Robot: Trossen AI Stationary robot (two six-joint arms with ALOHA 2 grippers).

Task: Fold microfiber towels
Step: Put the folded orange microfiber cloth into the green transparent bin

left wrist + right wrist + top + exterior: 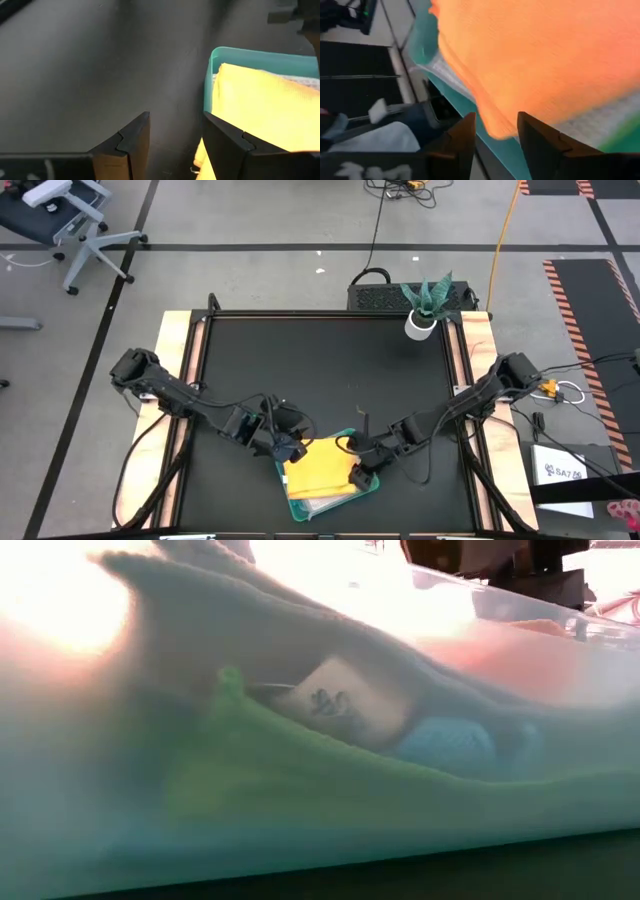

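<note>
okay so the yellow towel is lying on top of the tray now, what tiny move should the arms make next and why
Probably lift both grippers straight up and away. The yellow-orange towel already lies folded on the stack in the teal tray, and the right gripper at its edge has open fingers with the cloth's corner just beyond them, apparently released. The left gripper is open too, beside the tray's corner, holding nothing.

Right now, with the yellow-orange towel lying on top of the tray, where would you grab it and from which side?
Probably the yellow-orange towel edge overhanging the teal tray rim beside the right gripper, approached from outside that rim. There the cloth hangs free, so open fingers could straddle it. The left gripper sits at the opposite edge.
</note>
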